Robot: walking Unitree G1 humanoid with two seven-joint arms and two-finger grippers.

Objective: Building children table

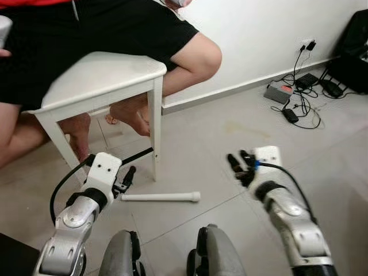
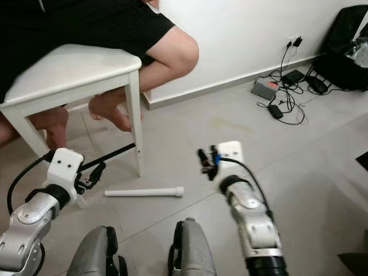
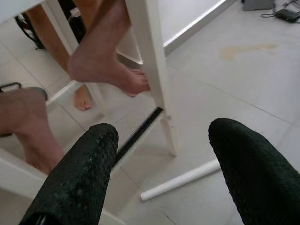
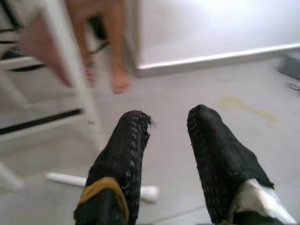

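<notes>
The table stood on fitted legs beside a seated person, but one loose leg lay on the floor between both empty, spread grippers, left and right. The head views showed cables by the wall; the left wrist view showed the table leg's foot closely

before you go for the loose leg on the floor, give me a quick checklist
1. Loose white round table leg lies flat on the grey tiled floor, nothing on it: ok.
2. Left tool open, hanging above the leg's near end: ok.
3. Right tool open and holding nothing: ok.
4. Small white wooden table upright, with legs showing at its front corners: ok.
5. A person's bare feet sit under the table, close beside the reach path: not ok.
6. Which corner lacks a leg: cannot tell.
</notes>
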